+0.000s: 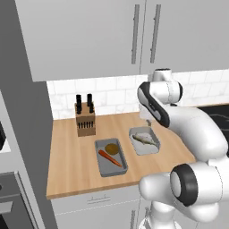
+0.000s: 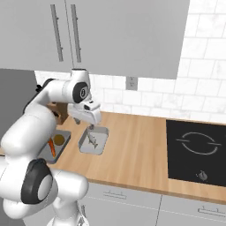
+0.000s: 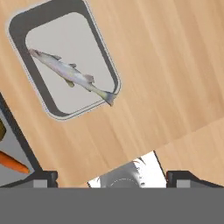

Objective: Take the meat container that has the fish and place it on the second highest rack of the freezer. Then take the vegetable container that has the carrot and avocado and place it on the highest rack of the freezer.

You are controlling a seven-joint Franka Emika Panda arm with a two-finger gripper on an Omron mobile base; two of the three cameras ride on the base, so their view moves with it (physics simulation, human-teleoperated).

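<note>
You see the carrot cut by the hand view's left edge, the arm covering part of the vegetable container, and an oven cropped at left.

— What sort of place am I in?
— A kitchen. I stand at a wooden countertop: a knife block on it, grey wall cabinets and white tiles above it, a black cooktop set into it.
</note>
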